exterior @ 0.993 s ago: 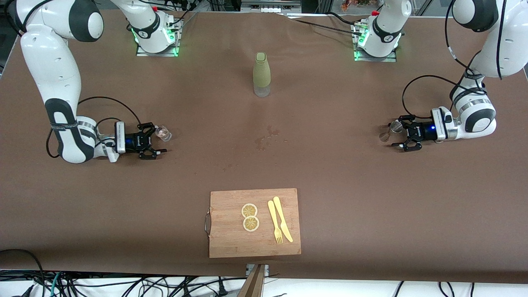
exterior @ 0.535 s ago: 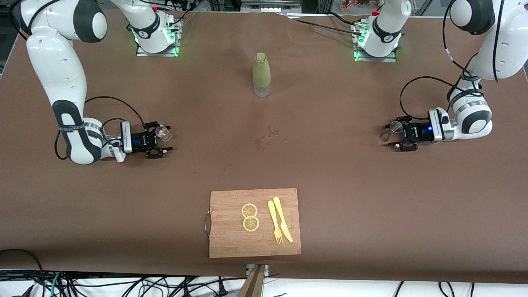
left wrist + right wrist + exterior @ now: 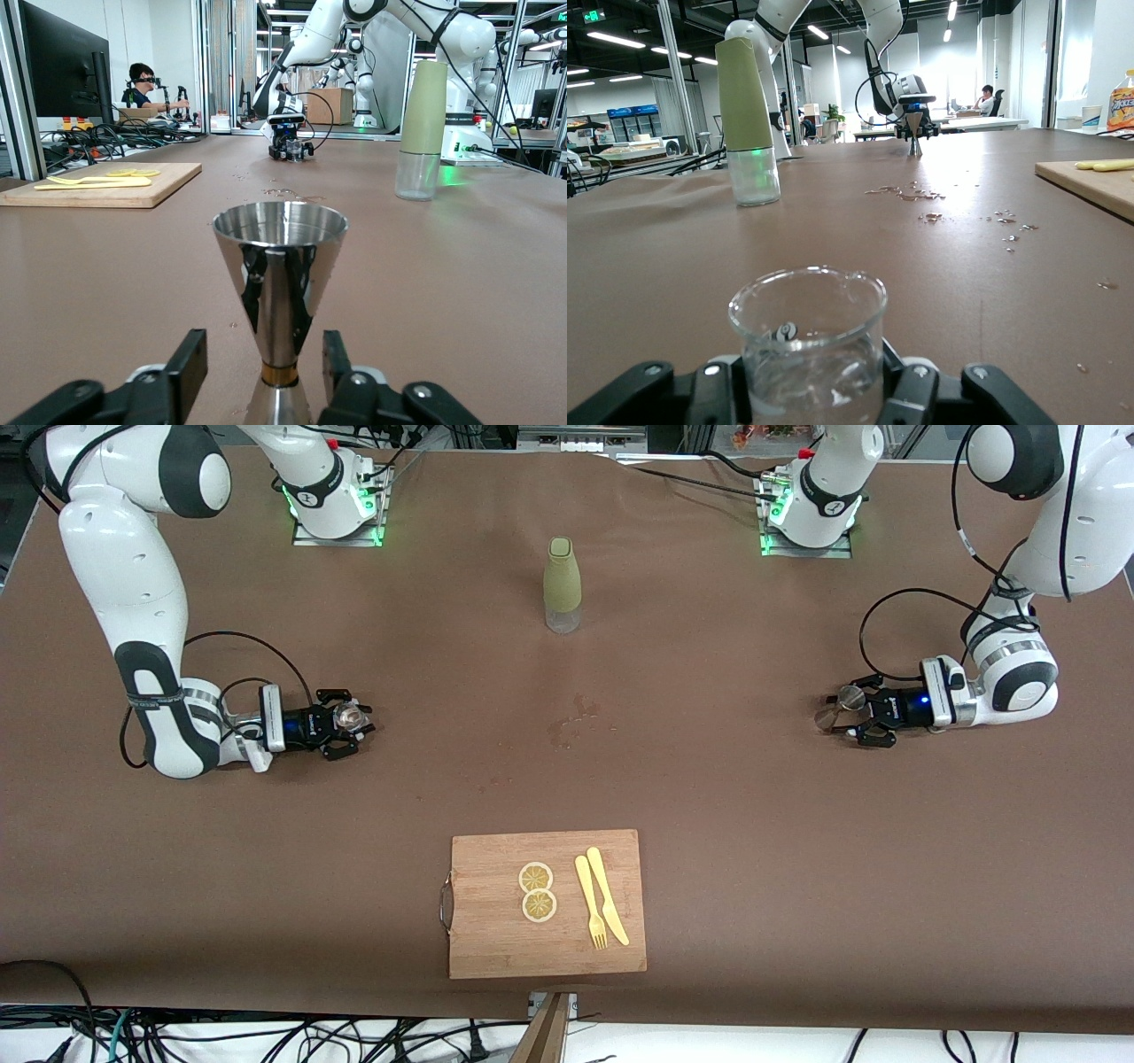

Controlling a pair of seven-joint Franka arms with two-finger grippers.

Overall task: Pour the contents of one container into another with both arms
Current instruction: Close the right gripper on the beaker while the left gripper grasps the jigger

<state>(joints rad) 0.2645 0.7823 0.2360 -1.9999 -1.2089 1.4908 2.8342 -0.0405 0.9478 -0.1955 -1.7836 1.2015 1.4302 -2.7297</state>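
Observation:
A small clear glass beaker (image 3: 353, 713) stands on the brown table toward the right arm's end. My right gripper (image 3: 347, 723) lies low on the table and is shut on it. In the right wrist view both fingers (image 3: 908, 390) press the beaker's (image 3: 806, 341) wall. A steel hourglass jigger (image 3: 837, 710) stands toward the left arm's end. My left gripper (image 3: 852, 718) is open around it. In the left wrist view a gap shows between each finger (image 3: 190, 359) and the jigger's (image 3: 279, 266) narrow waist.
A green bottle with a clear base (image 3: 562, 584) stands mid-table near the arms' bases. Water drops (image 3: 576, 722) lie on the cloth at the middle. A wooden cutting board (image 3: 496, 939) with two lemon slices, a yellow fork and a knife sits near the front edge.
The right gripper slid forward along the table around its container. The right fingers closed onto the beaker. The left fingers narrowed around the jigger.

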